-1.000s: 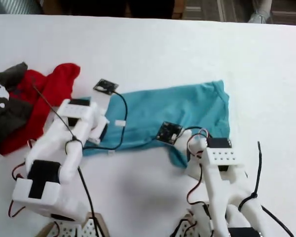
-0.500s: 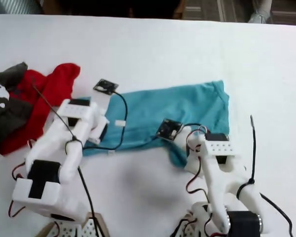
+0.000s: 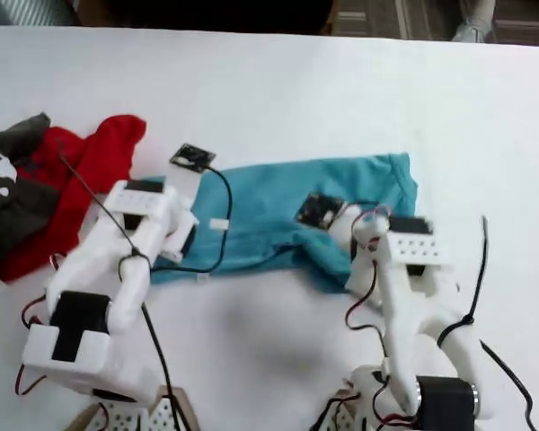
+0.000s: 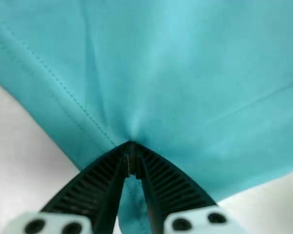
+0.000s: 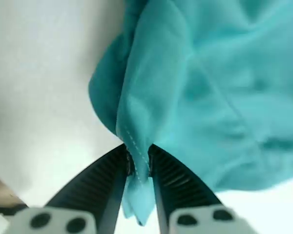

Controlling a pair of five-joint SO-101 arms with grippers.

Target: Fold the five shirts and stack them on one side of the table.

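Teal shirt (image 3: pixel 287 197) is lying mid-table, partly folded. The left gripper (image 4: pixel 131 151) and right gripper (image 5: pixel 137 156) are each pinching its near hem, jaws closed on cloth. Red shirt (image 3: pixel 81 171) and dark shirt (image 3: pixel 9 180) are waiting crumpled nearby; stacking is likely not yet begun.

No legible text anywhere; white marks on the dark shirt (image 3: pixel 16 205) may be print, unreadable.

Left end effector (image 4: pixel 131 162) clamped on teal shirt (image 4: pixel 185 73), right end effector (image 5: pixel 138 163) clamped likewise
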